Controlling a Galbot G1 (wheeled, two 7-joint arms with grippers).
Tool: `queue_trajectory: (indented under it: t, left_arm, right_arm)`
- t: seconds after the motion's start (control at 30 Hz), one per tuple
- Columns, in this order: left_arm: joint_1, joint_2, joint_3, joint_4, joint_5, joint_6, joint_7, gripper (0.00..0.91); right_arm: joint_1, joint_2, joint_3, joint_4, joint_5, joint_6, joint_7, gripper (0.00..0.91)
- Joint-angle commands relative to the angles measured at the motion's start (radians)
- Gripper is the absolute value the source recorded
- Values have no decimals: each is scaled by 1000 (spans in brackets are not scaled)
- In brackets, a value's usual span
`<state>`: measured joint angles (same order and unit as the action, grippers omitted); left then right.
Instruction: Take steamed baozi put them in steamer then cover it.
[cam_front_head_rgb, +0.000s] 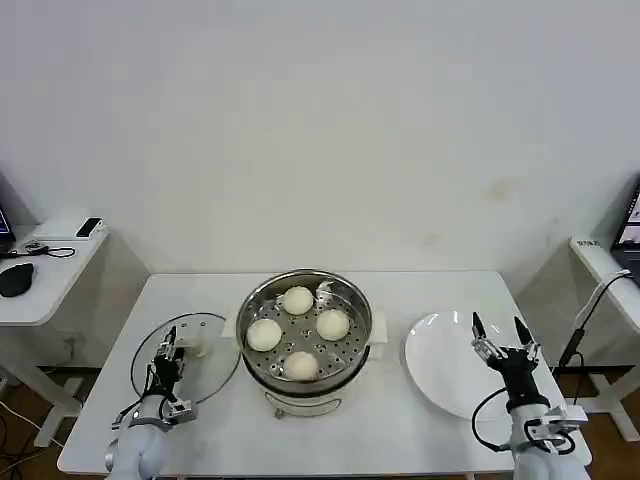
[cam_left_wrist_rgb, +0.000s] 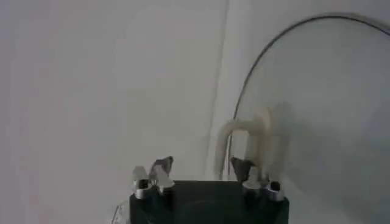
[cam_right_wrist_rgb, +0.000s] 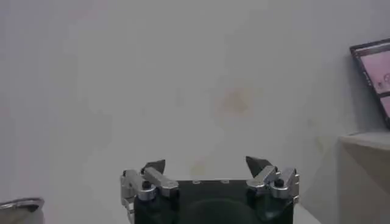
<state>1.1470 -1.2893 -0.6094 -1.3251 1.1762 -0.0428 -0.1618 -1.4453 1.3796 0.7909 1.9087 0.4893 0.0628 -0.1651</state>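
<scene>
Left claw (cam_front_head_rgb: 167, 352) sits at the near left of the white worktop (cam_front_head_rgb: 420, 290), over the near part of the cover (cam_front_head_rgb: 205, 350), with its fingers spread apart. In the left wrist view the left claw (cam_left_wrist_rgb: 201, 170) has its fingers on either side of the cover's cream-white handle, and one fingertip lies just beside it; contact cannot be confirmed.

Right claw (cam_front_head_rgb: 497, 335) is at the near right, above the white plate (cam_front_head_rgb: 440, 365), fingers spread wide and holding nothing. The right wrist view shows the right claw (cam_right_wrist_rgb: 206, 165) facing the bare wall, with the steamer rim (cam_right_wrist_rgb: 18, 207) at the edge.

No brand, label or legible writing can be read on any task item.

The steamer (cam_front_head_rgb: 350, 360) stands upright at the centre of the worktop, its open mouth facing up, white side handles pointing left and right. Four steamed baozi (cam_front_head_rgb: 298, 300) rest on the perforated tray: one far, one left, one right, one near, set apart from each other. As round items they have no discernible long axis.

The cover lies flat on the worktop just left of the steamer, handle upward; the handle's long axis cannot be determined.

Surroundings: a side desk (cam_front_head_rgb: 40, 300) at far left carries a dark mouse (cam_front_head_rgb: 15, 280) and a small black device (cam_front_head_rgb: 89, 227). Another desk (cam_front_head_rgb: 600, 265) stands at far right. Nothing lies between the cover and the steamer.
</scene>
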Motion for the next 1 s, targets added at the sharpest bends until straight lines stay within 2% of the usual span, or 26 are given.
queue_trajectory:
  t: [0.03, 0.17, 0.4, 0.73, 1.0]
  left_arm:
    - [-5, 0, 0, 12, -3, 0, -6, 81]
    - [-7, -2, 1, 16, -5, 0, -4, 71]
    - [0, -2, -1, 5, -7, -5, -9, 0]
    - [72, 20, -44, -169, 5, 12, 17, 0]
    - [159, 48, -108, -333, 26, 64, 80, 0]
  right_arm:
    - [0, 0, 0, -1, 1, 1, 0, 907]
    - [-1, 0, 0, -2, 0, 2, 0, 907]
    - [-1, 2, -3, -6, -1, 4, 0, 907]
    - [7, -23, 7, 0, 15, 0, 4, 907]
    - [27, -28, -1, -2, 27, -4, 4, 907]
